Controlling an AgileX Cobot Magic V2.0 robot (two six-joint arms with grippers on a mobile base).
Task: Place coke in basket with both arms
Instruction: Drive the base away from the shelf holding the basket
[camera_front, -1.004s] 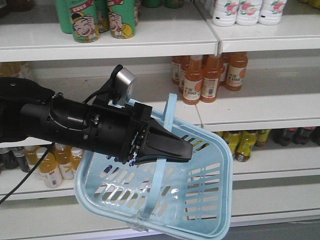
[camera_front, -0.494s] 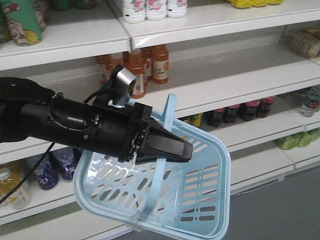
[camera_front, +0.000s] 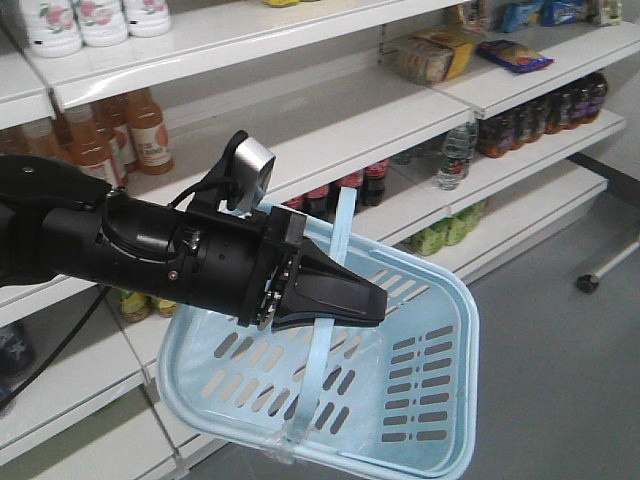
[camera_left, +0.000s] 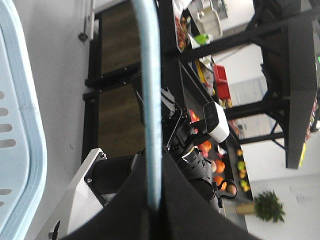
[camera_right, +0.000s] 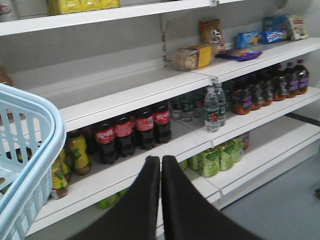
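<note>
Right now the left end effector (camera_front: 372, 303) is pinching the basket (camera_front: 452, 350) by its handle (camera_front: 343, 225), holding it tilted in the air. The right end effector (camera_right: 160, 159) is hovering with its fingers pressed together, gripping nothing. The coke (camera_right: 145, 124) is standing upright on a shelf (camera_right: 195, 135) beyond the right fingertips, slightly left, well apart from them and outside the basket

We read the basket (camera_front: 460, 400) as pale blue with slotted sides, and the left claw (camera_front: 375, 305) as black with a silver-grey camera block (camera_front: 252, 163) on top. The coke bottles (camera_right: 145, 125) are dark with red labels and white script. The shelves (camera_right: 125, 97) are white and the right claw (camera_right: 160, 167) is black.
</note>
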